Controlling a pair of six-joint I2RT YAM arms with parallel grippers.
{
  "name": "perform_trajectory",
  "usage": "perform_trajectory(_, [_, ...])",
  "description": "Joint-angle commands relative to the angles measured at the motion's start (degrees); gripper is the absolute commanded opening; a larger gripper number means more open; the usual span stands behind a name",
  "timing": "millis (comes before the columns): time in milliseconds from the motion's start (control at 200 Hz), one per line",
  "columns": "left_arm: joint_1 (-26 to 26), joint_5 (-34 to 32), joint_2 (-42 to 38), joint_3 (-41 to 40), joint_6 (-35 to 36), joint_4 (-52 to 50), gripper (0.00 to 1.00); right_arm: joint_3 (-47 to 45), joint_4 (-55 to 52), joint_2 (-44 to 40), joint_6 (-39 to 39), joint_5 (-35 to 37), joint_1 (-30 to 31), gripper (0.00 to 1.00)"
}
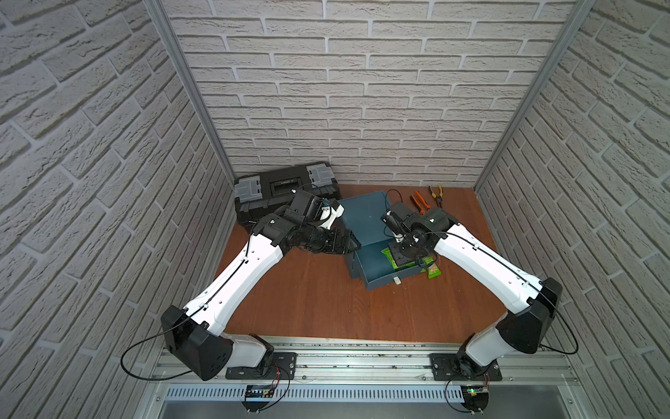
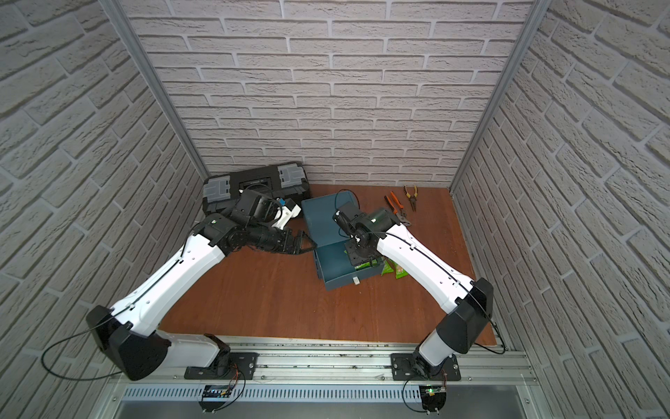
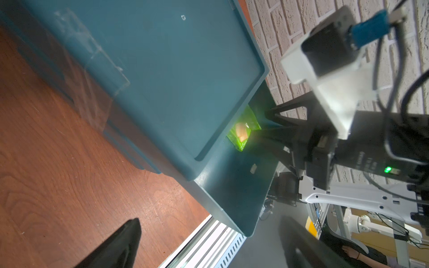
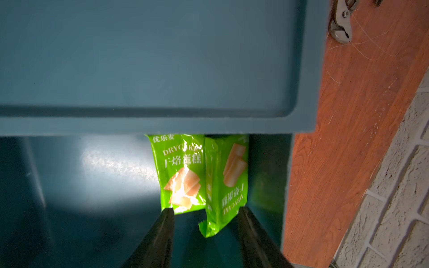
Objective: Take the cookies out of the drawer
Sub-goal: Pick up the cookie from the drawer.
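Right gripper is nosed down into the open drawer, jaws about half spread and gripping nothing yet. One fingertip sits at the bottom edge of the flat packet, its partner against the side of the wall-side packet.

Both of these cookies lie at the back of the drawer, tops tucked under the lip of the teal cabinet, right beside one drawer wall.

My plan is to take one only. The wall-side packet has its crimped end poking out toward my fingers, so I'd shift to straddle that alone; as I stand, a squeeze looks likely to catch both wrappers. There's little room by the wall for the outer finger, and that foil looks slippery, so I'd pinch across the body, not the crimp. Then draw it clear of the lip before lifting.

The rest of the drawer floor that I can see is bare; whatever sits deeper under the cabinet is hidden. More green packets are already out on the table, just beside the drawer.

Left gripper hangs at the cabinet's other side, jaws wide and empty — whether it touches, I can't tell.
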Motion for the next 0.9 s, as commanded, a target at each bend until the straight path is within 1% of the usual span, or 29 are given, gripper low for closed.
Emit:
perform_trajectory(0, [0.2,0.5,-0.7,0.1,1.2,1.4,0.98,-0.9,1.7,0.9,-0.3,1.8,0.3,0.51])
perform_trajectory(160, [0.4,-0.1,-1.0,0.3,1.4,1.3,0.98,-1.3,3.5,2.6,-0.5,1.9,0.2,0.51])
perform_trajectory(205, [0.4,-0.1,-1.0,0.3,1.4,1.4,0.98,-1.5,3.8,3.4,-0.7,1.8,0.2,0.49])
perform_trajectory(255, [0.5,-0.2,-0.9,0.3,1.5,1.4,0.99,-1.7,4.0,4.1,-0.8,1.8,0.2,0.46])
perform_trajectory(355, [0.5,-0.2,-0.7,0.8,1.9,0.9,0.98,-1.7,4.9,4.4,-0.8,1.0,0.2,0.35])
perform_trajectory(620, [0.9,-0.6,0.0,1.4,2.5,0.8,0.99,1.2,6.2,4.1,-1.5,-3.0,0.4,0.14])
perform_trajectory(730, [1.0,-0.4,0.8,2.1,3.0,0.9,0.98,2.6,6.3,3.8,-1.7,-3.7,1.0,0.11])
perform_trajectory(805, [1.1,-0.5,1.4,2.6,3.2,0.9,0.99,3.3,6.1,3.5,-1.5,-3.7,1.3,0.07])
perform_trajectory(895, [1.1,-0.5,1.7,2.9,3.4,0.9,0.99,3.6,5.3,3.0,-1.2,-3.1,1.8,0.06])
